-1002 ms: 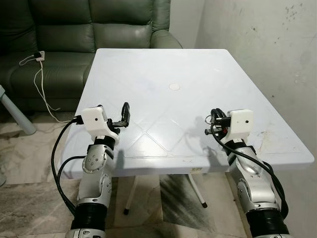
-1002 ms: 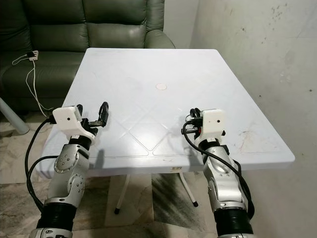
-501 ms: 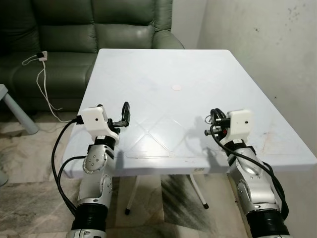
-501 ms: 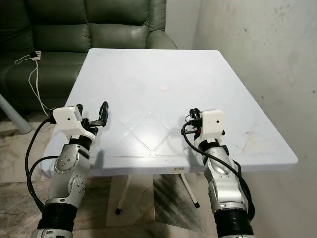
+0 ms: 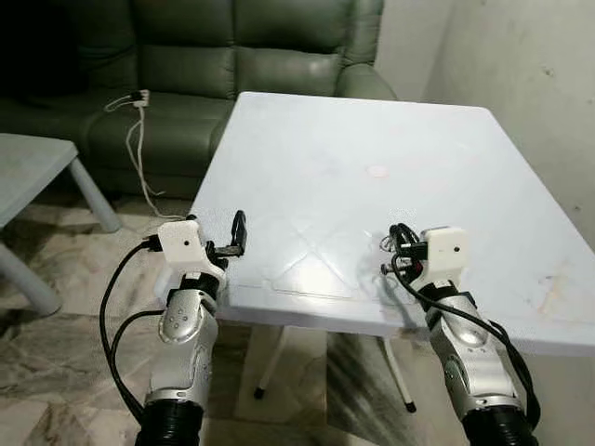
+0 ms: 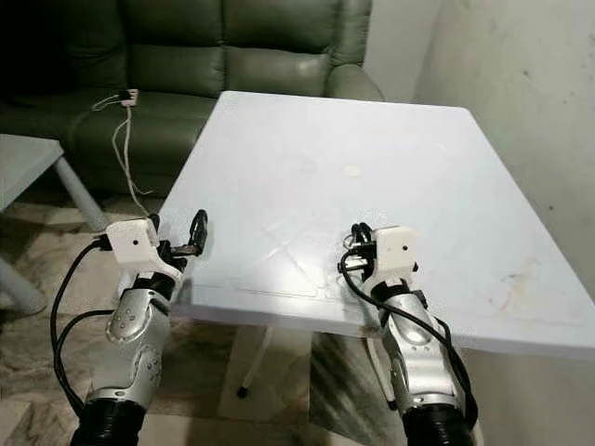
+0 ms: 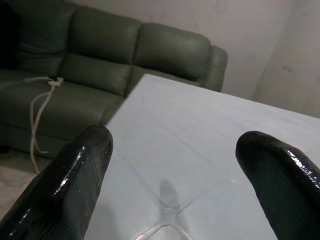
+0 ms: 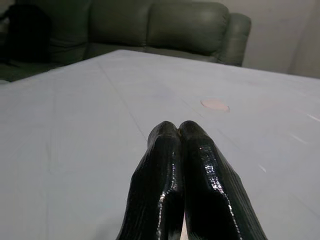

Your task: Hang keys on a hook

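The robot stands at the near edge of a white plastic worktop (image 5: 372, 121), both silver arms raised to about its level. The right claw (image 5: 402, 243) sits over the near edge of the worktop, and in the right wrist view its two black fingers (image 8: 160, 165) are clenched, pressed together along their length. A small bit of pale metal — the keys (image 5: 385, 244), as far as can be made out — shows just at the fingers' side in the head views; it is too small to tell how many keys there are or how they hang.

The left claw (image 5: 238, 232) hovers at the worktop's near left corner, its fingers pointing forward. The left wrist view shows these fingers (image 7: 80, 170) released and well apart, with bare worktop between them.

A small round pale disc (image 5: 376, 171) lies flush in the middle of the worktop. Beyond the far edge stands a dark green sofa (image 5: 251, 46), and a white cable (image 5: 138, 139) trails from its seat down to the marbled floor (image 5: 65, 353). A second, low pale table (image 5: 28, 167) stands at the robot's left — well apart from the worktop. A scuffed light wall (image 5: 539, 74) runs along the right.
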`<state>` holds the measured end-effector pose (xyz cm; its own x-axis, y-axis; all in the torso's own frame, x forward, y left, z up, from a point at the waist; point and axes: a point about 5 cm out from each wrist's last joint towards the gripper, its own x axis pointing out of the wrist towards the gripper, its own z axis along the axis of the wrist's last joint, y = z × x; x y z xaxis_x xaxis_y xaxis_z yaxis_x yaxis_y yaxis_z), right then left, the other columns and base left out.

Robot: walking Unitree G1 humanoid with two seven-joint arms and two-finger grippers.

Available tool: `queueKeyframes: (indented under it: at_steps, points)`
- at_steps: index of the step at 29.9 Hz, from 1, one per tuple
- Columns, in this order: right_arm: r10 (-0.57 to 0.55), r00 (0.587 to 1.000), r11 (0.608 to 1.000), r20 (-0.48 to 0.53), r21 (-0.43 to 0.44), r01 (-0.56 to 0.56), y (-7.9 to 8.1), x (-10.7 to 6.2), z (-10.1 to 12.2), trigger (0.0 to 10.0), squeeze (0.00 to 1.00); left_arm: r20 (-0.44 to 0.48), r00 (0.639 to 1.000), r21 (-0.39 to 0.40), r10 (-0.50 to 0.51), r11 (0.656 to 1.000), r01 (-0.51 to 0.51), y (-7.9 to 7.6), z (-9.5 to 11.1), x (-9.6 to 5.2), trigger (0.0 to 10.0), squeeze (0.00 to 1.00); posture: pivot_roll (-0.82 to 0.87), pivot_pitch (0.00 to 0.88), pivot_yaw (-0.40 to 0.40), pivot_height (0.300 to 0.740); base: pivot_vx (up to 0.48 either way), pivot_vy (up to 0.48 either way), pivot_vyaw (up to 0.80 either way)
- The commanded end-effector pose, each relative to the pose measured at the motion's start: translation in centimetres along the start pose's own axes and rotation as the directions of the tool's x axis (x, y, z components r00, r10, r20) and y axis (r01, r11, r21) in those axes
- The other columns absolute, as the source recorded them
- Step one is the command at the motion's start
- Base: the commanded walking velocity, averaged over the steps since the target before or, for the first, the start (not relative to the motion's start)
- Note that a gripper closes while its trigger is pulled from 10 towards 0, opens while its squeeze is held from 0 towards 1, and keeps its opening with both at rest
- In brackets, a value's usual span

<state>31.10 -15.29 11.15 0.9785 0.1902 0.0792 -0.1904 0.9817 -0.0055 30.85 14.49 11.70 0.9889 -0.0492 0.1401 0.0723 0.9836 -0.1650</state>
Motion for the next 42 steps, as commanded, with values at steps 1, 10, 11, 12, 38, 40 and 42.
queueKeyframes:
  at_steps: [1,10,11,12,38,40,42]
  points:
    - [-0.019,1.000,1.000,-0.008,0.002,0.019,-0.56,0.05,0.06,10.0,0.00,0.024,0.999,0.022,-0.038,0.999,0.037,-0.71,0.51,0.31,10.0,0.00,0.00,0.000,-0.054,0.740,0.000,0.000,-0.76]
    - [-0.024,1.000,1.000,0.000,-0.003,0.024,-0.48,0.25,0.36,10.0,0.00,0.046,0.997,0.024,-0.054,0.998,0.053,-0.98,0.97,0.51,10.0,0.00,-0.01,0.000,-0.052,0.740,0.000,-0.213,-0.76]
    - [-0.025,1.000,1.000,0.001,-0.003,0.025,-0.47,0.25,0.36,10.0,0.00,0.046,0.997,0.024,-0.054,0.998,0.053,-0.97,0.98,0.52,10.0,0.00,-0.01,0.000,-0.052,0.740,0.000,-0.480,-0.76]
    - [-0.026,1.000,1.000,0.001,-0.002,0.026,-0.46,0.26,0.37,10.0,0.00,0.045,0.998,0.026,-0.054,0.998,0.052,-0.97,1.00,0.53,10.0,0.00,-0.01,0.000,-0.050,0.740,0.000,-0.480,-0.76]
    - [-0.020,1.000,1.000,-0.003,-0.011,0.020,-0.45,0.37,0.58,10.0,0.00,0.038,0.999,-0.034,-0.005,0.999,0.006,-0.82,0.91,0.43,10.0,0.00,0.00,0.000,-0.060,0.740,0.000,-0.203,-0.76]
    - [-0.019,1.000,1.000,-0.003,-0.013,0.019,-0.48,0.35,0.60,10.0,0.00,0.036,0.999,-0.036,-0.001,0.999,0.002,-0.84,0.87,0.39,10.0,0.00,0.00,0.000,-0.061,0.740,0.000,0.000,-0.76]
    - [-0.018,1.000,1.000,-0.003,-0.015,0.018,-0.47,0.33,0.61,10.0,0.00,0.036,0.999,-0.038,0.001,0.999,0.001,-0.84,0.88,0.38,10.0,0.00,0.00,0.000,-0.061,0.740,0.000,0.000,-0.76]
